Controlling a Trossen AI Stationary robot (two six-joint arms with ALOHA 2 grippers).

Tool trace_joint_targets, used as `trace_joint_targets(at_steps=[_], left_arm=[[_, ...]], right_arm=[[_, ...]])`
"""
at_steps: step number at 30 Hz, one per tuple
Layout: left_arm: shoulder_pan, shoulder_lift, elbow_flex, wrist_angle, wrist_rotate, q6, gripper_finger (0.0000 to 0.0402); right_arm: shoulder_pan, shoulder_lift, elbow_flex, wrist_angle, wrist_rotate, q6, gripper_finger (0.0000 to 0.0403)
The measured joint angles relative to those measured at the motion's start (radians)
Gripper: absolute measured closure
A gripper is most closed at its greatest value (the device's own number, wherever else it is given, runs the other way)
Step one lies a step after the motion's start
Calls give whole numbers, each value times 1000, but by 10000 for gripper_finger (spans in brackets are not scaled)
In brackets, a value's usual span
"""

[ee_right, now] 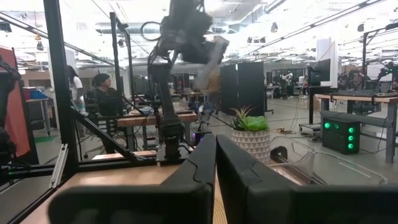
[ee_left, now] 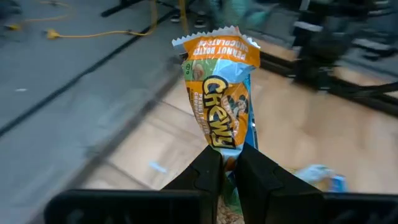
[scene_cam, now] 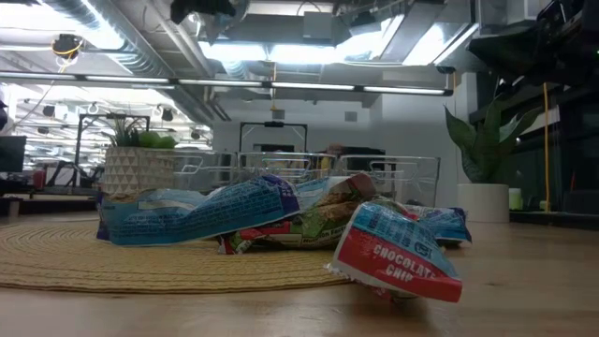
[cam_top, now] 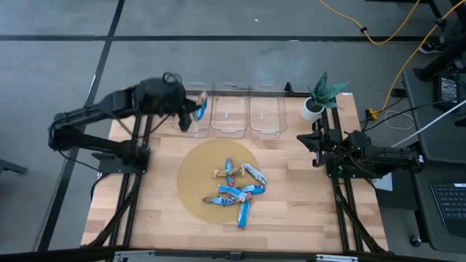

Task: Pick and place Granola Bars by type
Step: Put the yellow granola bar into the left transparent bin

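The left gripper (cam_top: 195,108) hangs over the leftmost bin (cam_top: 191,116) at eleven o'clock on the surface, fingers clamped on a peanut-butter bar (ee_left: 221,93) jutting lengthwise beyond them. The right gripper (cam_top: 314,142), closed and empty, waits at three o'clock.

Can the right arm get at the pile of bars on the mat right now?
Probably yes. The right pincer is shut and empty, parked at the table's right edge, and only bare table lies between it and the bars on the mat. The left pincer is away over the bins, holding a bar.
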Motion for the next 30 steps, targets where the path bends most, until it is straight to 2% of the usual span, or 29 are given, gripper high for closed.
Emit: trace_joint_targets(at_steps=[7,12,30], left_arm=[[241,155,183,-115,83,161,371],[332,234,205,-152,132,169,371],[409,415,199,-232,145,187,371]], right_arm=[[0,0,0,0,1,0,386],[0,0,0,0,1,0,386],[0,0,0,0,0,1,386]])
